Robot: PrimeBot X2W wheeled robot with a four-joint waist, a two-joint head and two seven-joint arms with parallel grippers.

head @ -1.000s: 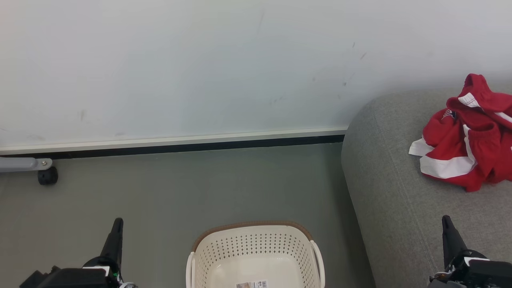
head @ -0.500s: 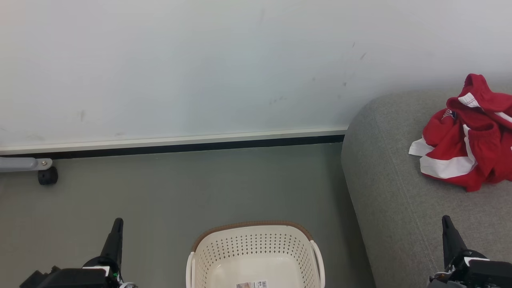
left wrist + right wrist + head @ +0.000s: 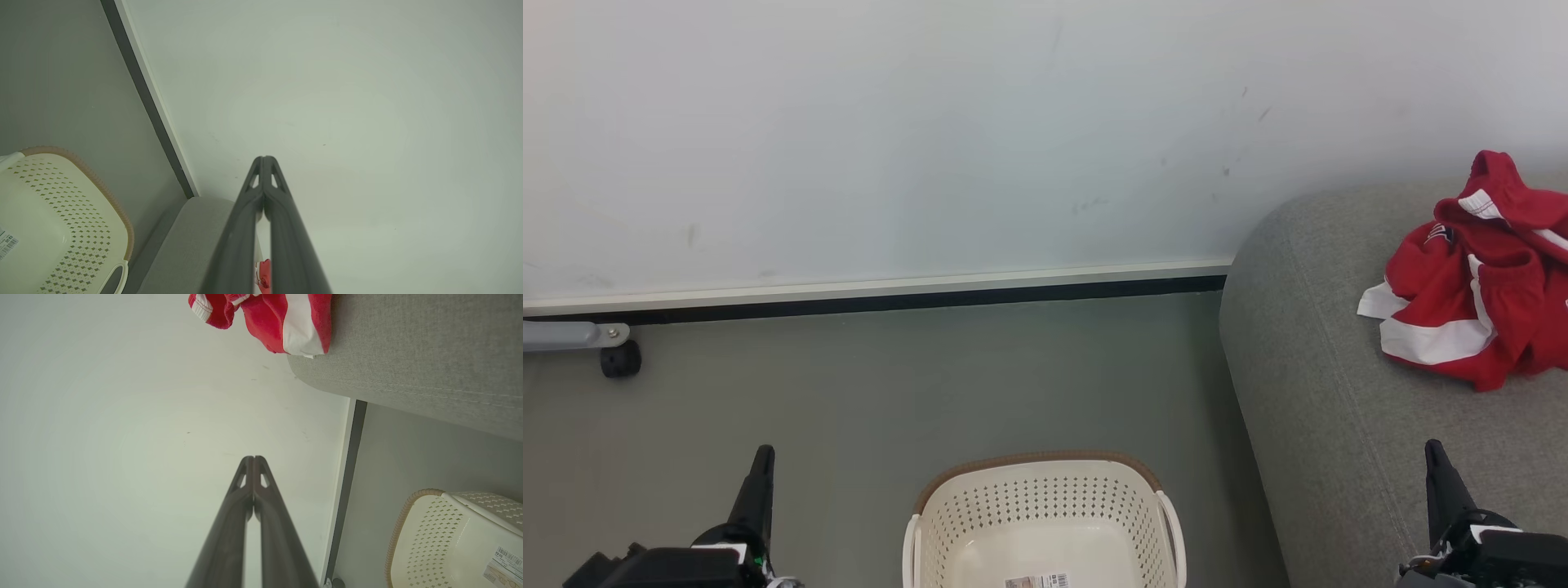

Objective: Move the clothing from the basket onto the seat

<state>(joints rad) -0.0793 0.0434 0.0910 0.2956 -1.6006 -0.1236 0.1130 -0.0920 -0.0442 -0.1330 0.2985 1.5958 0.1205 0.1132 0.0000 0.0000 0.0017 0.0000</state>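
**One red bundle on the seat, both grippers closed on nothing**

I count one basket (image 3: 1039,465), one seat (image 3: 1323,392) and one bundle of clothing (image 3: 1474,286). I cannot tell how many garments make up that bundle, because the red and white folds run together. Two grippers show in my head view. The left gripper (image 3: 763,454) is at the lower left over the grey floor (image 3: 931,384), and the right gripper (image 3: 1434,449) is at the lower right over the seat's cushion. Each has its two dark fingers pressed tip to tip, fully closed, with nothing between them. Both wrist views show the same.

The clothing lies crumpled on the seat at the far right, close to the wall (image 3: 931,122). It sits beyond the right gripper and slightly to its right, well apart from the fingertips. It is much farther from the left gripper, past the basket and the seat's rounded edge.

The basket stands on the floor between the two grippers, near the seat but not touching it, its brown rim toward the wall. One printed label (image 3: 1037,581) lies on its bottom. One black caster (image 3: 620,359) sits at the far left by the skirting.
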